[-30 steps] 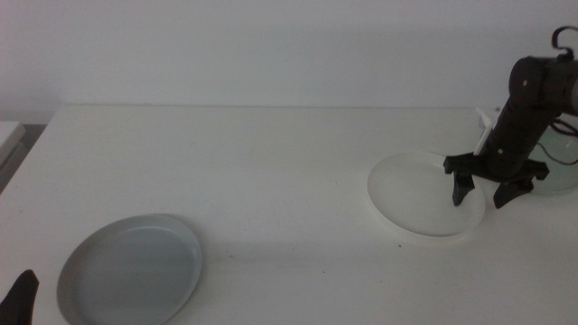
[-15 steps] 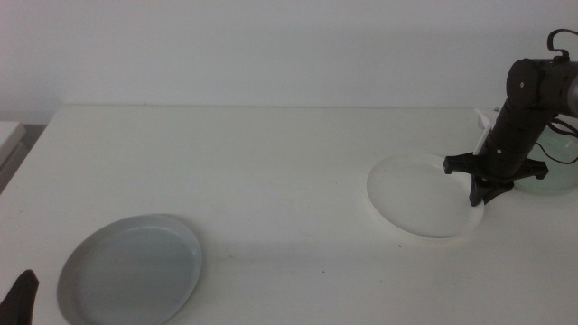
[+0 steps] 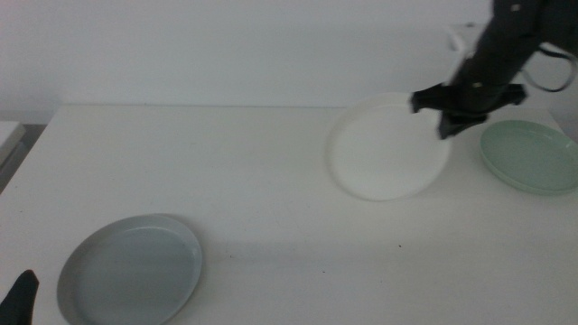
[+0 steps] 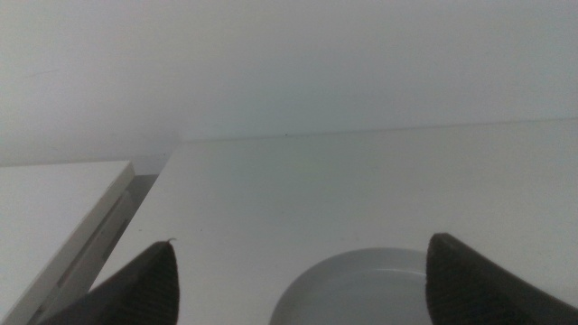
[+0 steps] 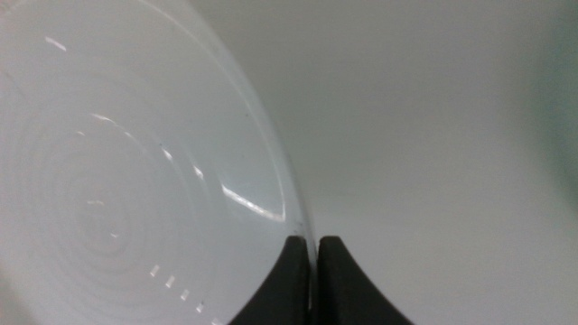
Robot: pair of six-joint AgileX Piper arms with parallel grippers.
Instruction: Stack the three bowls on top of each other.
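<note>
The white bowl (image 3: 388,149) hangs tilted above the far right part of the table (image 3: 262,171), its rim pinched between the closed jaws of my right gripper (image 3: 456,122); my right wrist view shows the thin rim (image 5: 302,230) clamped tight. Just beside it to the right, the mint green bowl (image 3: 533,158) lies flat. The grey-blue bowl (image 3: 131,269) rests well apart at the near left, where my left gripper (image 4: 298,280) waits, jaws spread wide.

No text, label or number can be read on anything here
</note>
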